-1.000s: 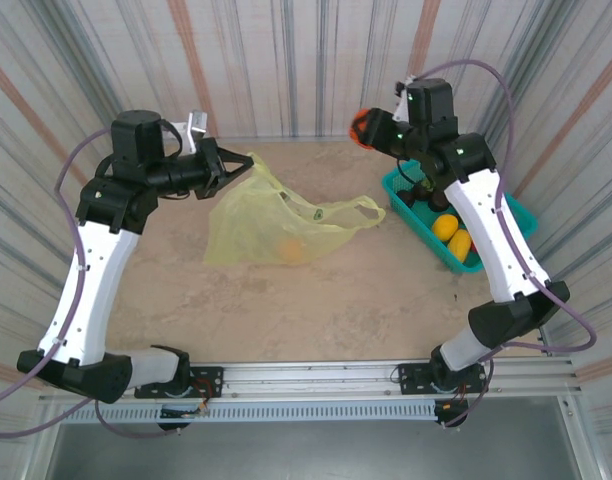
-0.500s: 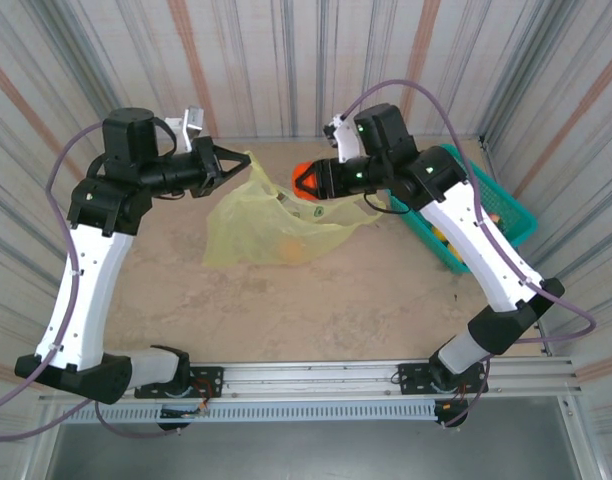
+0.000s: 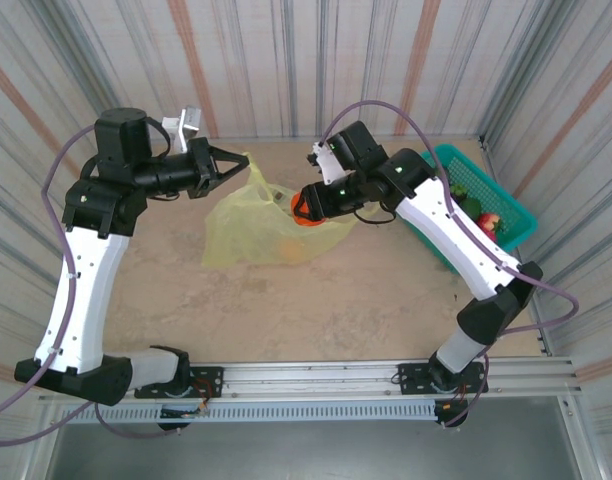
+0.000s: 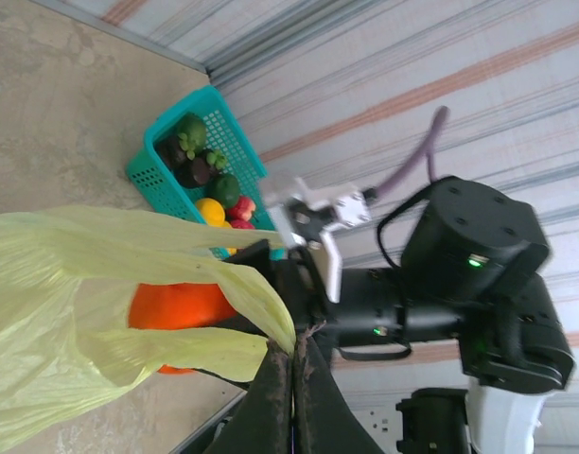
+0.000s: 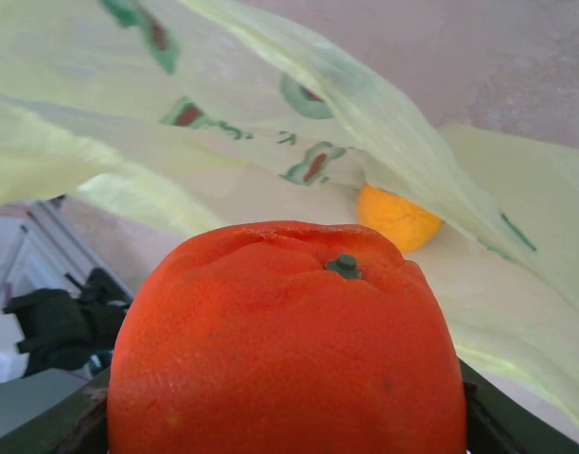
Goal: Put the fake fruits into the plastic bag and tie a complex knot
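The pale yellow-green plastic bag (image 3: 256, 225) lies on the table's middle, its mouth lifted at the upper left. My left gripper (image 3: 234, 163) is shut on the bag's rim (image 4: 271, 317), holding it up. My right gripper (image 3: 302, 205) is shut on a red-orange fake fruit (image 5: 289, 345), holding it at the bag's open mouth; the same red-orange fake fruit (image 4: 181, 307) shows between the bag's folds in the left wrist view. A smaller orange fruit (image 5: 395, 218) lies inside the bag, also seen through the plastic as the orange fruit (image 3: 291, 252).
A teal mesh basket (image 3: 513, 216) stands at the right by the wall, holding several fruits, among them a red one (image 3: 489, 222) and green ones (image 4: 190, 132). Pale striped walls enclose the table on three sides.
My right arm swung left from above the basket to the bag's mouth, carrying the red-orange fruit. My left gripper kept its hold on the bag's rim.
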